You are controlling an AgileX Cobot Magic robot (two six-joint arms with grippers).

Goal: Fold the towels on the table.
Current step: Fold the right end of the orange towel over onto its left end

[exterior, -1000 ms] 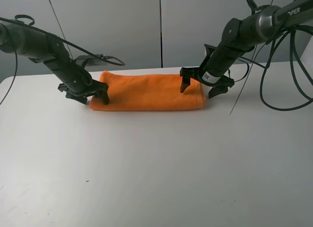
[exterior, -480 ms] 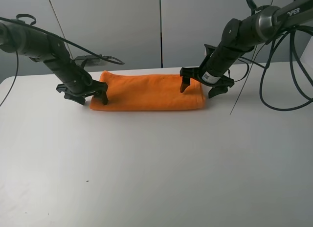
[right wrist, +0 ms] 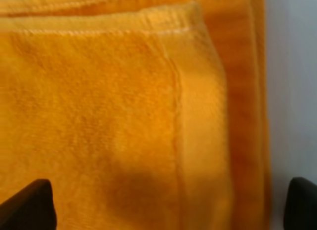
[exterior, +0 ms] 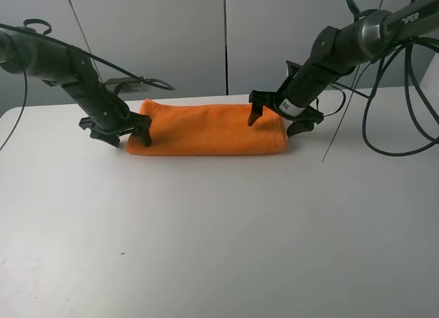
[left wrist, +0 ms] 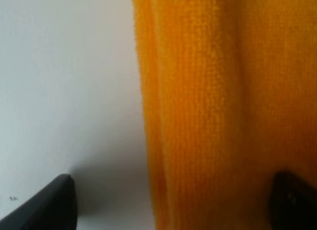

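both wide open, empty: left tool (exterior: 119, 133), right tool (exterior: 275, 123) at towel (exterior: 206, 129); arm (exterior: 374, 29) lettering "per"

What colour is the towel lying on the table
Bright orange all over, plain terry with no pattern visible: the towel shows best in the right wrist view.

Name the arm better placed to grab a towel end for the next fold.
Probably left: the left pincer, open, sits low straddling an end of the towel; the right pincer, also open, hangs higher above its end.
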